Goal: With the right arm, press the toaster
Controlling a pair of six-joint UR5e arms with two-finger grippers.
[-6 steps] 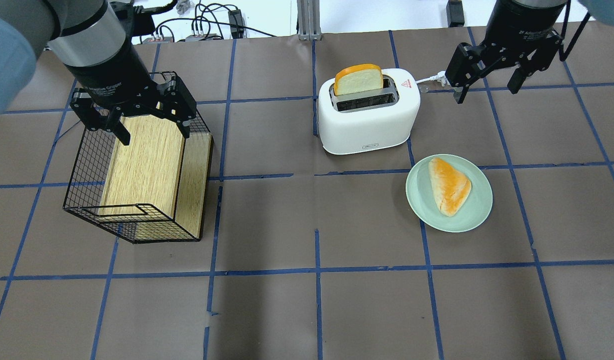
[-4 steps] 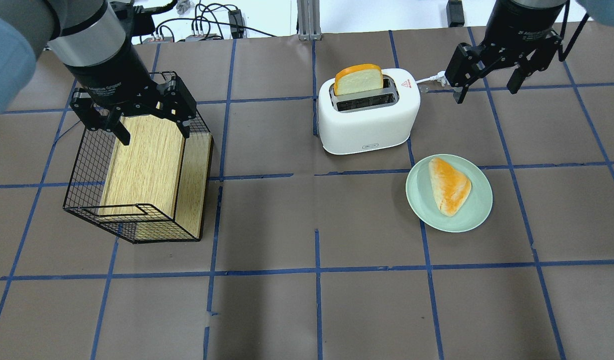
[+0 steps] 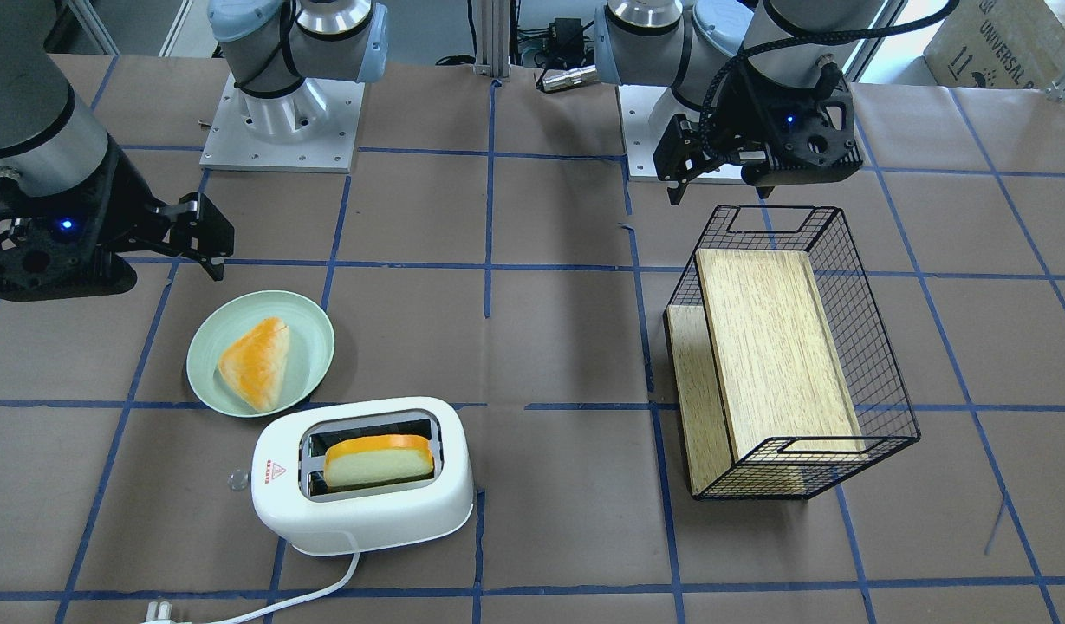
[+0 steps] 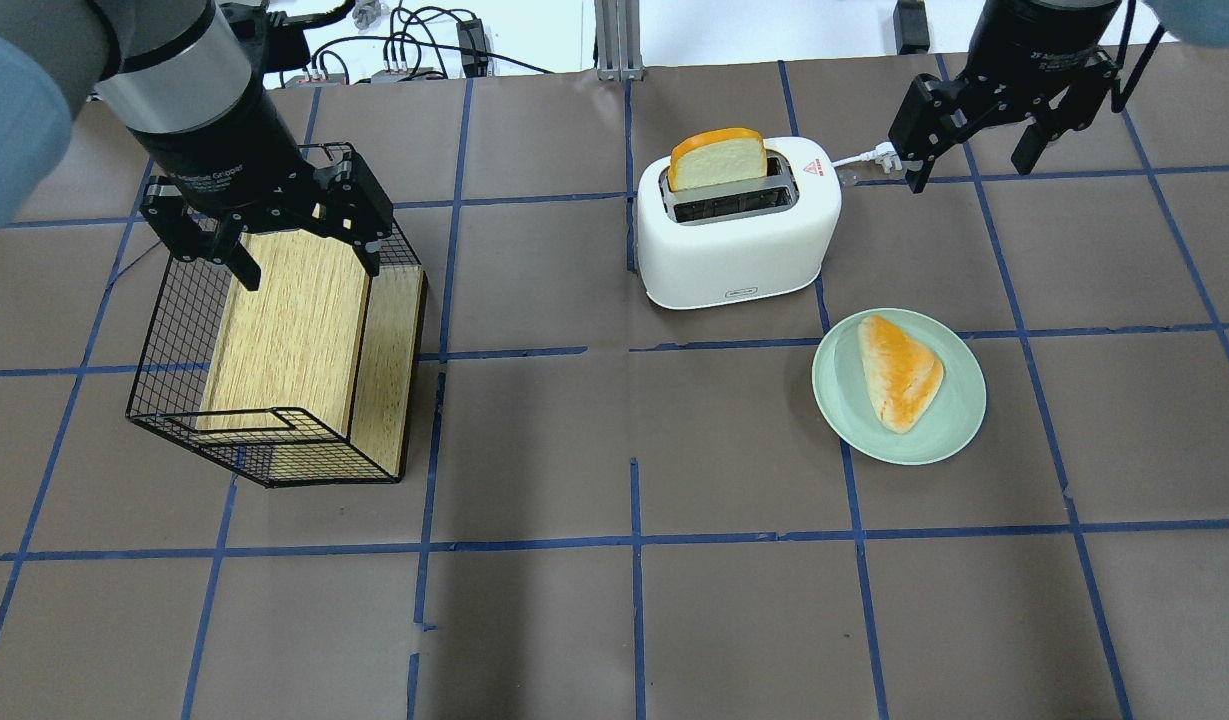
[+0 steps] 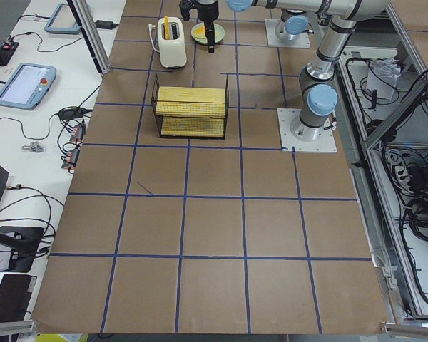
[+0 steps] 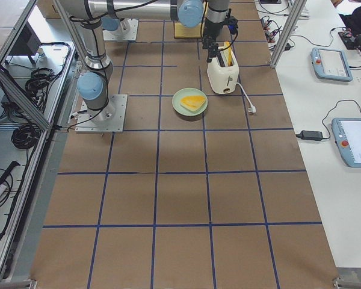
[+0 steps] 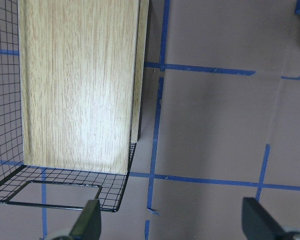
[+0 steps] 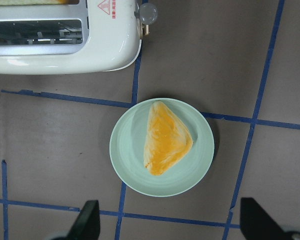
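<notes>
The white two-slot toaster (image 4: 739, 240) stands at the table's far middle, with a bread slice (image 4: 719, 160) upright in its far slot. Its clear lever knob (image 4: 847, 178) sticks out of its right end, beside the red triangle sticker. My right gripper (image 4: 969, 172) is open and empty, hovering to the right of the knob and apart from it. In the right wrist view the toaster (image 8: 65, 50) and the knob (image 8: 149, 12) sit at the top edge. My left gripper (image 4: 309, 272) is open and empty above the black wire basket (image 4: 174, 330).
A pale green plate (image 4: 959, 420) with a triangular bread piece (image 4: 899, 370) lies in front of the toaster's right end. The toaster's white cord and plug (image 4: 879, 152) lie near the right gripper. The wire basket holds a wooden board (image 4: 294, 330).
My right gripper has shifted slightly toward the table's far edge. The left arm, toaster and plate have not moved.
</notes>
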